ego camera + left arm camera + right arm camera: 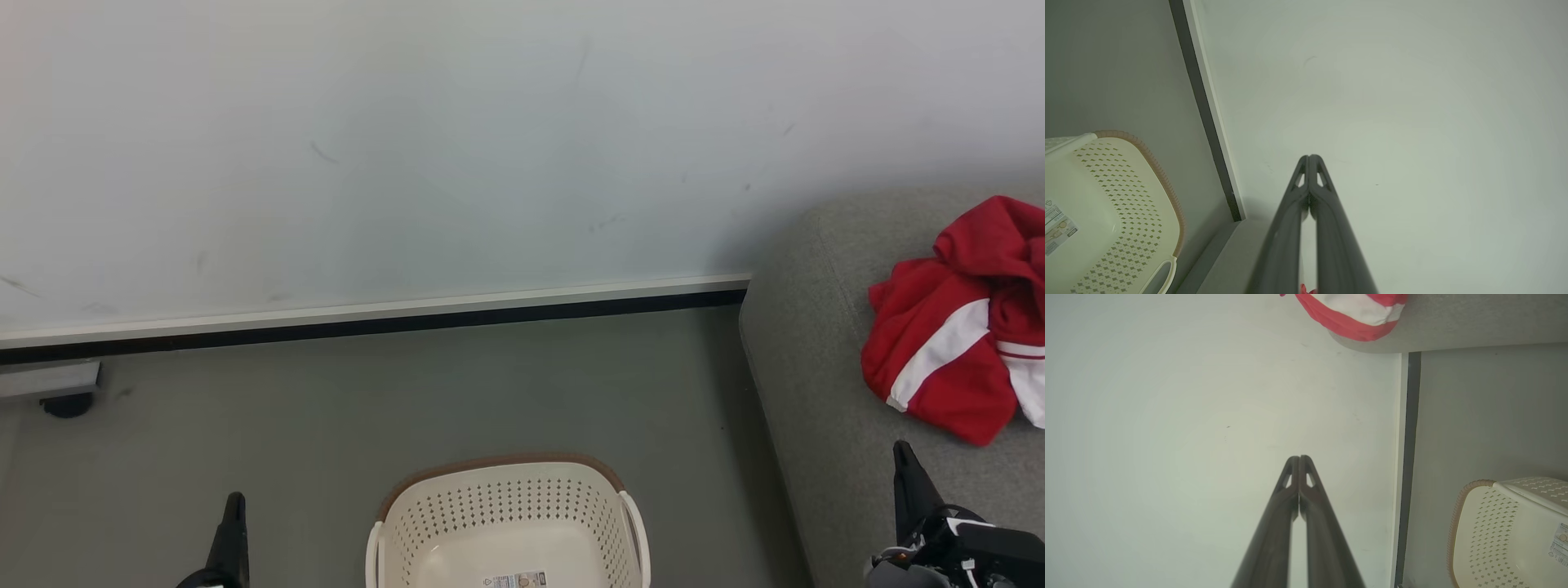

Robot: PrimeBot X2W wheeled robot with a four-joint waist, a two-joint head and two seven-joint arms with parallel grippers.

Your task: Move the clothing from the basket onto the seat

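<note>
Crumpled bright red fabric clothing (955, 343) with broad white stripes lies on large grey woven upholstered seat (816, 392), near its rounded corner. Well apart from cream-white perforated plastic basket (506, 502) on grey floor (326, 425). Basket bottom bare where we see it, sticker showing; we judge transfer done. Fingers pressed together, holding nothing: left pincer (235, 500), right pincer (901, 451). They flank basket; we read this as rest pose.

Showing long dark tapering fingers (1331, 228) on left gripper (1309, 157) and right gripper (1299, 457), triangular cut-outs near tips; wearing black wrist housing (971, 543) with white marks
</note>
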